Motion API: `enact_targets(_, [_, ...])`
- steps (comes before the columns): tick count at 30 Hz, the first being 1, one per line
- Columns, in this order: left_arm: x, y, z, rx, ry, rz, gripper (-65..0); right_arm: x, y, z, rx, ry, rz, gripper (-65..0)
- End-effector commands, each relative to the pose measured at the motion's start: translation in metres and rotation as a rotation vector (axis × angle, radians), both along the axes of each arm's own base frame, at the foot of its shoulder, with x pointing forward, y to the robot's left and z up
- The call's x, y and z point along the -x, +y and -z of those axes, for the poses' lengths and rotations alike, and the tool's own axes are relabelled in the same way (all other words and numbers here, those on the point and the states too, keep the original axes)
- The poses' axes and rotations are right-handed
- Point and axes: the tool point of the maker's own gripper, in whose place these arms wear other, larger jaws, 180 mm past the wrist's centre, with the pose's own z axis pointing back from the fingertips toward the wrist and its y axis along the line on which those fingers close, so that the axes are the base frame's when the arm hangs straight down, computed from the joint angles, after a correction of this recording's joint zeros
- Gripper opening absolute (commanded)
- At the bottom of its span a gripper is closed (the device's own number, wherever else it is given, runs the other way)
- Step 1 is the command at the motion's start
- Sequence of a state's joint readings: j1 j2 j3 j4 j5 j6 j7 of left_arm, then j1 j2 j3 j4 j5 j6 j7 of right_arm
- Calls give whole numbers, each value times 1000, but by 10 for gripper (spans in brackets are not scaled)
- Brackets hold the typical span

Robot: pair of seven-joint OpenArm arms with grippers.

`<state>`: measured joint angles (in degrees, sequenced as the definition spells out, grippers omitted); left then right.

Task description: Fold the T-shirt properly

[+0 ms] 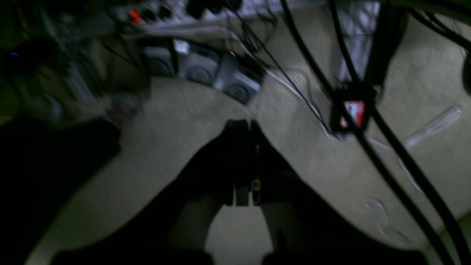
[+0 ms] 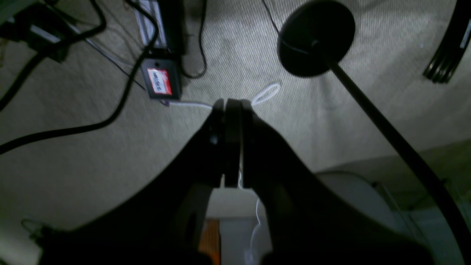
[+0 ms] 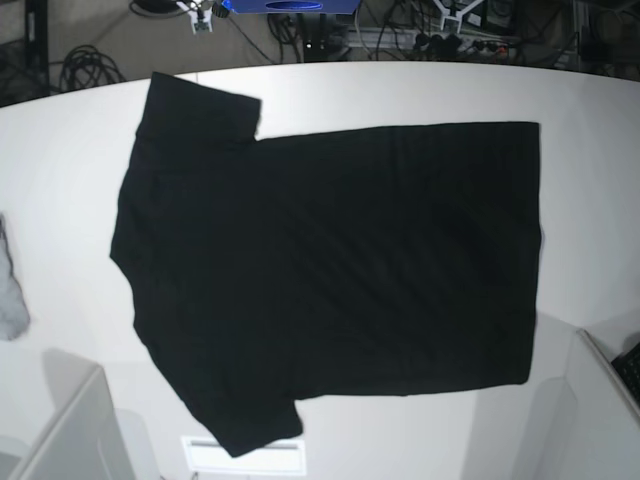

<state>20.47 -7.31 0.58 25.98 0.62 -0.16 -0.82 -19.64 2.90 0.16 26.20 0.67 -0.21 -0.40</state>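
Note:
The black T-shirt (image 3: pixel 330 270) lies spread flat on the white table (image 3: pixel 60 160) in the base view, plain side up. Its sleeves point to the left and its hem runs down the right side. Neither gripper shows in the base view. In the left wrist view my left gripper (image 1: pixel 243 123) is shut with its fingers pressed together and nothing between them, hanging over beige carpet. The right wrist view shows my right gripper (image 2: pixel 232 101) also shut and empty, above the same carpet. The T-shirt appears in neither wrist view.
A small grey cloth (image 3: pixel 10 290) lies at the table's left edge. Pale arm housings sit at the lower left corner (image 3: pixel 60 430) and lower right corner (image 3: pixel 600 400). On the floor are black cables (image 2: pixel 73 129), a red-labelled box (image 2: pixel 162 82) and a round black stand base (image 2: pixel 316 36).

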Motion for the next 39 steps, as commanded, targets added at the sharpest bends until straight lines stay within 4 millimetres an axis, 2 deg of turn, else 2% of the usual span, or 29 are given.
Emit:
enact_targets(1, [9, 5, -5, -9, 4, 11, -650, 5, -5, -4, 8, -10, -4, -650])
enact_targets(8, [37, 10, -27, -8, -14, 50, -650, 11, -15, -35, 25, -47, -28, -650])
enact_targets(9, [43, 16, -32, -14, -12, 60, -650, 8, -16, -41, 30, -53, -23, -650])
enact_targets(14, [48, 17, -55, -7, -65, 90, -650, 1, -33, -69, 72, -74, 34, -650])
enact_targets(17, [49, 18, -72, 9, -143, 133, -650, 0, -35, -82, 78, -77, 33, -650])
enact_targets(22, [63, 19, -89, 22, -199, 150, -650, 8, -22, -95, 2, -51, -10, -650])
enact_targets(25, [80, 18, -97, 27, -177, 153, -650, 12, -27, -104, 5, -45, 24, -650])
enact_targets(29, [90, 14, -115, 43, -181, 170, -650, 4, -37, -122, 39, -92, 54, -650])
enact_targets(31, [89, 8, -125, 55, -200, 177, -650, 0, -42, -131, 53, -90, 56, -650])
enact_targets(34, [75, 19, -148, 19, -260, 165, -650, -7, -55, -146, 91, -79, 71, -650])
enact_targets(37, [49, 29, -171, -13, -341, 167, -650, -21, -66, -167, 126, -115, 70, -650])
enact_targets(39, [29, 34, -187, -34, -402, 171, -650, -37, -74, -184, 154, -161, 75, -650])
